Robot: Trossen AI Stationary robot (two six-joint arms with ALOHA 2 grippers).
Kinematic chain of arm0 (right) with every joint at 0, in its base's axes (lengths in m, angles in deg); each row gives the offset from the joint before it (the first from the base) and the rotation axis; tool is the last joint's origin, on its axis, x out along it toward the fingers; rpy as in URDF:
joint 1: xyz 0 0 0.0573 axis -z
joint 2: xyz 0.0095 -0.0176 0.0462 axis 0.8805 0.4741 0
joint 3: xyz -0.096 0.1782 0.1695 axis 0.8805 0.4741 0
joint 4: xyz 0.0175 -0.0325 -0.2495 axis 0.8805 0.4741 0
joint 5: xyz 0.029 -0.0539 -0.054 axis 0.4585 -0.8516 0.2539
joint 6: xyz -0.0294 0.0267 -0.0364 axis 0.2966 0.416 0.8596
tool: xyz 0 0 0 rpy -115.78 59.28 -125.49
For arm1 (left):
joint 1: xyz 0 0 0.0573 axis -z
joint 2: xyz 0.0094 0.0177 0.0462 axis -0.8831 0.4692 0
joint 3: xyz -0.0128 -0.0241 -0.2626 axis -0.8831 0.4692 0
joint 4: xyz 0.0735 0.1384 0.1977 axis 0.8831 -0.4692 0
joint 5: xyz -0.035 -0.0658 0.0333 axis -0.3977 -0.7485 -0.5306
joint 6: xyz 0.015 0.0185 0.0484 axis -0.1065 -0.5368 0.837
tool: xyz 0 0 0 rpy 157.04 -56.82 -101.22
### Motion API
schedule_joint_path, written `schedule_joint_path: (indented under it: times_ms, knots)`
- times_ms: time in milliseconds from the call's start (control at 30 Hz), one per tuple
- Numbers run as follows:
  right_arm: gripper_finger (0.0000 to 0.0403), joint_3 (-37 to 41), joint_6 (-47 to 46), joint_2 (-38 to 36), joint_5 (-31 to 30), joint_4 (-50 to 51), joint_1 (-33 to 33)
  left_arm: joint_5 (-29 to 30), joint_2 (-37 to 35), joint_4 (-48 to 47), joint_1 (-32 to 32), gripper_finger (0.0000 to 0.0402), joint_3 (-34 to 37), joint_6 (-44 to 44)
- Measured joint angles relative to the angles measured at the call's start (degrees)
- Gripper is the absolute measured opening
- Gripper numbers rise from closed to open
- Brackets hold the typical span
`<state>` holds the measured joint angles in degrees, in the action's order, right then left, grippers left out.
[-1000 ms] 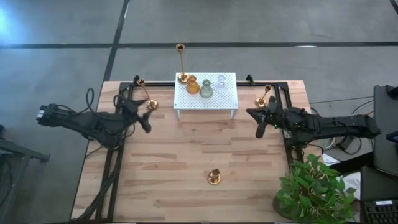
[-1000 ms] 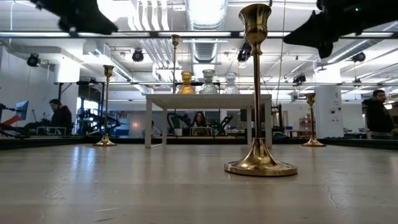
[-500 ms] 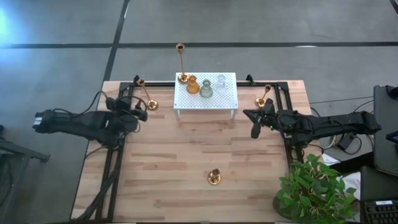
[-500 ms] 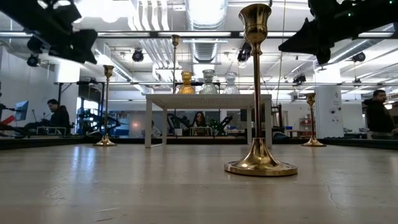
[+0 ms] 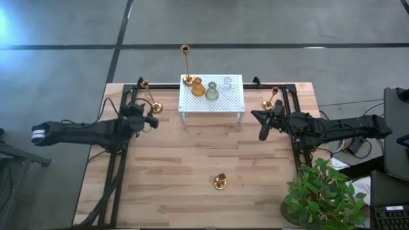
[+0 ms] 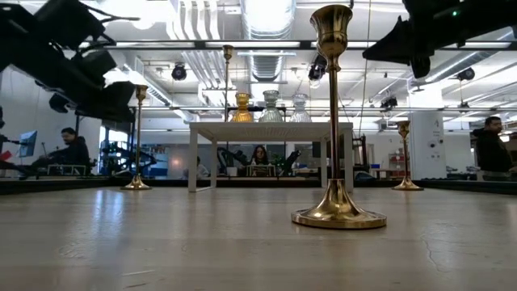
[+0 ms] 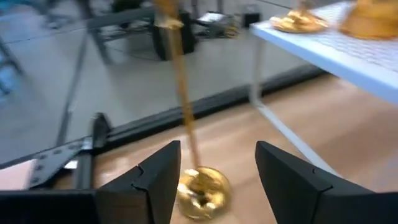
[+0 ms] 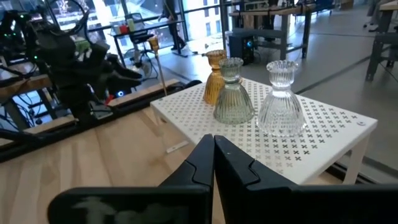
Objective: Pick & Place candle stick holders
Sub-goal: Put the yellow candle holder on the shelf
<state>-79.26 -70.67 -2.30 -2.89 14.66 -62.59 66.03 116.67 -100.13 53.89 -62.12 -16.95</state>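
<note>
A tall thin brass stick (image 5: 152, 102) stands on its round base at the table's far left; it also shows in the left wrist view (image 7: 181, 93). My left gripper (image 5: 151, 121) is open just near of it, its fingers (image 7: 158, 171) well above the round base (image 7: 202, 190) without touching. A second tall stick (image 5: 271, 99) stands at the far right. My right gripper (image 5: 261, 133) is shut and empty beside it, raised, as the right wrist view (image 8: 214, 138) shows. A tall brass stick (image 5: 220, 182) stands near the front edge.
A white perforated rack (image 5: 220, 102) stands at the far middle with a tall brass stick (image 5: 187, 64), an amber glass holder (image 5: 197, 87), a grey-green glass holder (image 5: 211, 93) and a clear one (image 5: 227, 83) on it. A potted plant (image 5: 319, 191) is at the near right corner.
My left gripper has come down from a raised pose and gone toward the tall stick at the far left, ending with its fingers well above the base. My right gripper has shifted slightly toward the table's left.
</note>
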Motion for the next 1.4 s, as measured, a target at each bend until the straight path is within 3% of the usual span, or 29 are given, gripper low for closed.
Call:
schedule_joint_path:
  times_ms: [200,333,533,933,1067,1233,1400]
  knots:
    - [0.0008,0.0,0.4,-0.1,-0.3,0.0,0.0,-7.7,-0.3,12.5,-10.4,0.019,1.8,10.9]
    - [0.0008,0.0,-0.1,-0.1,-0.5,0.0,0.0,-9.0,-0.3,17.4,-16.8,0.0184,2.1,13.9]
    - [0.0008,0.0,-0.1,-0.1,-1.3,0.0,0.0,-23.6,0.2,19.2,-25.4,0.0183,2.1,15.7]
    - [0.0008,0.0,0.1,-0.1,-1.6,0.0,0.0,-35.7,6.2,27.9,-33.8,0.0179,2.1,17.8]
    - [0.0008,0.0,-0.6,-0.1,-1.5,0.0,0.0,-36.5,7.7,28.0,-33.9,0.0139,2.1,17.3]
    - [0.0008,0.0,-1.0,-0.1,-1.5,0.0,0.0,-36.3,7.0,28.0,-33.9,0.0026,2.1,18.1]
    - [0.0008,0.1,-1.0,-0.1,-1.5,0.0,0.0,-36.4,6.0,28.0,-33.9,0.0021,2.1,18.5]
